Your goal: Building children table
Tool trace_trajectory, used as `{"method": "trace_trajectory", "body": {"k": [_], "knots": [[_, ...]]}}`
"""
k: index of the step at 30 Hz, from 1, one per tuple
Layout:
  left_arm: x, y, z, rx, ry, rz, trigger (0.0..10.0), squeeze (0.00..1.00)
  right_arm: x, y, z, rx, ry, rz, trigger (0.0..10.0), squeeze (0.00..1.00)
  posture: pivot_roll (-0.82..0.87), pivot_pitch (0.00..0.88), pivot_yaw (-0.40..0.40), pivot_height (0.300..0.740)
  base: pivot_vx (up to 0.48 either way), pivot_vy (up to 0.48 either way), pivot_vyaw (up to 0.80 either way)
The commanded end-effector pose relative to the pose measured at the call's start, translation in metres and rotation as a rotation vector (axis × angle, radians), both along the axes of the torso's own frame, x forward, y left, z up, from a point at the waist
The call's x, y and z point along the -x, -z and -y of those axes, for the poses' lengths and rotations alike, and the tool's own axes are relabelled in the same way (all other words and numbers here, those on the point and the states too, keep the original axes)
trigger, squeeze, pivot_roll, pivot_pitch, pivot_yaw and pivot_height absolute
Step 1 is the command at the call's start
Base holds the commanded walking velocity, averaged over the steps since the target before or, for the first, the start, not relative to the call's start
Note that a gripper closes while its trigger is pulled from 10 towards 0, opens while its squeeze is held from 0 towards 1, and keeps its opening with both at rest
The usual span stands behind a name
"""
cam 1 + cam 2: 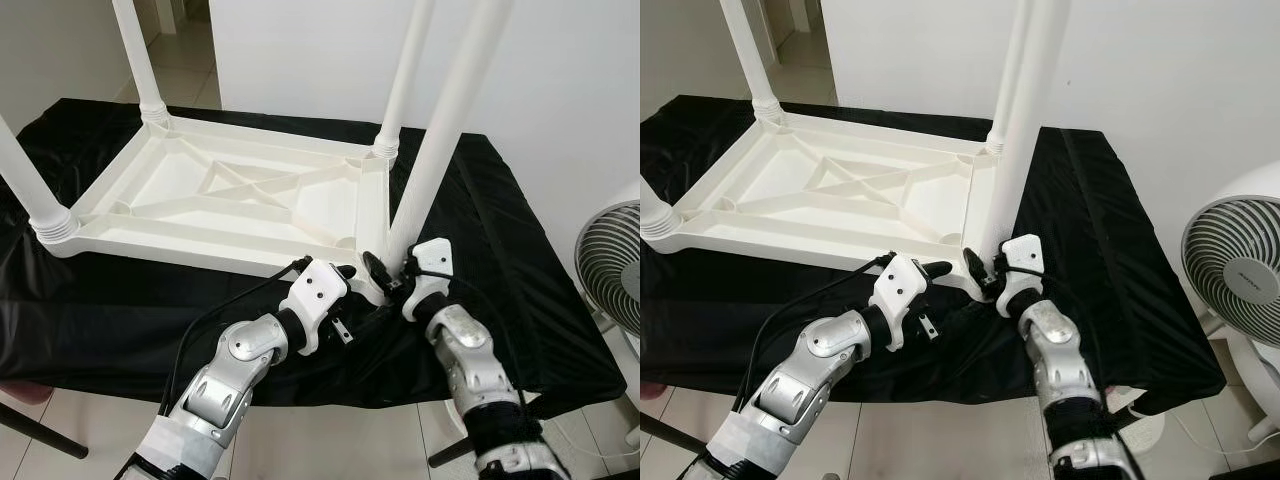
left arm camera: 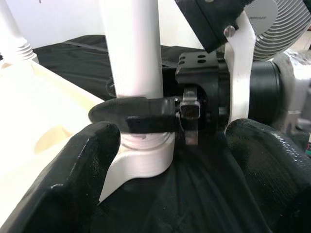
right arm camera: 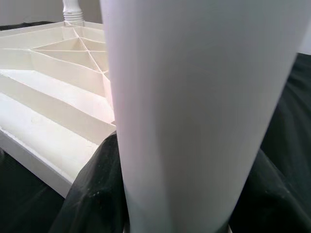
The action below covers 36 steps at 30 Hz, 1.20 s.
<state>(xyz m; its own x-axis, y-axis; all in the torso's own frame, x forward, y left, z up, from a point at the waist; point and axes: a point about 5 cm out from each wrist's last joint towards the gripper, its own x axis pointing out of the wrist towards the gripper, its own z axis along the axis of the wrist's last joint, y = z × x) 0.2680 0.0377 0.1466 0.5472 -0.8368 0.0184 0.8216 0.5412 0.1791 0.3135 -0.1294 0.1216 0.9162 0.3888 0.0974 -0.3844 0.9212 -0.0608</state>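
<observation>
The white plastic tabletop lies upside down on a black-covered table, 3 legs already standing in their corner sockets. The 4th leg stands at the corner nearest the robot, directly in front of both hands. The right hand is pinching this leg just above its socket, 1 black finger wrapped across the near face. The left hand hovers just beside the same corner, its fingers spread and touching nothing.

The leg looks like light, hollow, stiff plastic with a smooth, slippery skin, so it would likely slide or twist in a loose grip. A low hold near the socket seems best, with the other hand steadying the tabletop rim. A fan stands well beyond the right hand.
</observation>
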Motion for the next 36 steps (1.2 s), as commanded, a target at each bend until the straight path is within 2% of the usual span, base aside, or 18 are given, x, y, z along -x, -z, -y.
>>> {"method": "trace_trajectory", "body": {"k": [1,2,3,4,6,7,9,19,20,26,29,30,31,33,36], "knots": [[0.003,0.003,0.0,-0.019,0.016,-0.007,10.0,0.0,0.003,0.005,-0.006,0.022,0.015,-0.025,10.0,0.0,0.09,0.032,-0.051,0.74,0.0,0.0,0.0],[0.003,0.003,0.0,-0.019,0.016,-0.007,10.0,0.0,0.003,0.005,-0.006,0.022,0.015,-0.025,10.0,0.0,0.09,0.032,-0.051,0.74,0.0,0.0,0.0],[0.004,0.004,0.001,-0.021,0.021,-0.008,10.0,0.0,0.006,0.005,-0.011,-0.017,0.12,-0.036,10.0,0.0,0.1,0.028,-0.059,0.74,0.0,0.0,0.0],[0.004,0.004,0.001,-0.021,0.021,-0.008,10.0,0.0,0.006,0.005,-0.011,-0.017,0.12,-0.036,10.0,0.0,0.1,0.028,-0.059,0.74,0.0,0.0,0.0],[0.005,0.004,0.001,-0.02,0.021,-0.008,10.0,0.0,0.008,0.005,-0.009,-0.068,0.273,-0.055,10.0,0.0,0.1,0.027,-0.062,0.74,0.0,0.0,0.0],[0.005,0.004,0.001,-0.02,0.021,-0.008,10.0,0.0,0.008,0.005,-0.009,-0.068,0.273,-0.055,10.0,0.0,0.1,0.027,-0.062,0.74,0.0,0.0,0.0],[0.005,0.005,0.0,-0.019,0.016,-0.012,10.0,0.0,0.011,0.005,-0.003,-0.101,0.449,-0.06,10.0,0.0,0.1,0.025,-0.061,0.74,0.0,0.0,0.0],[0.007,0.006,0.0,-0.026,0.027,-0.014,10.0,0.0,0.015,0.007,0.001,-0.098,0.505,-0.079,10.0,0.0,0.1,0.017,-0.057,0.74,0.0,0.0,0.0],[0.006,0.006,0.0,-0.027,0.027,-0.013,10.0,0.0,0.015,0.005,0.004,-0.107,0.517,-0.072,10.0,1.0,0.1,0.015,-0.057,0.74,0.0,0.0,0.0],[0.006,0.005,0.001,-0.025,0.027,-0.012,10.0,0.0,0.013,-0.003,0.011,-0.121,0.521,-0.035,10.0,1.0,0.09,0.012,-0.062,0.74,0.0,0.0,0.0],[0.006,0.005,0.002,-0.023,0.027,-0.012,10.0,0.0,0.01,-0.007,0.014,-0.128,0.476,-0.024,10.0,1.0,0.09,0.011,-0.065,0.74,0.0,0.0,0.0],[0.006,0.005,0.002,-0.022,0.025,-0.012,10.0,0.0,0.008,-0.01,0.015,-0.126,0.4,-0.024,10.0,1.0,0.09,0.011,-0.066,0.74,0.0,0.0,0.0],[0.006,0.005,0.002,-0.021,0.024,-0.013,10.0,0.0,0.007,-0.012,0.017,-0.113,0.327,-0.024,10.0,0.0,0.09,0.013,-0.066,0.74,0.0,0.0,0.0],[0.006,0.005,0.003,-0.02,0.024,-0.013,10.0,0.0,0.006,-0.013,0.019,-0.103,0.28,-0.024,10.0,0.0,0.09,0.013,-0.066,0.74,0.0,0.0,0.0],[0.007,0.006,0.003,-0.019,0.025,-0.014,10.0,0.0,0.003,-0.017,0.024,-0.033,0.11,-0.02,10.0,0.0,0.09,0.013,-0.067,0.74,0.0,0.0,0.0]]}}
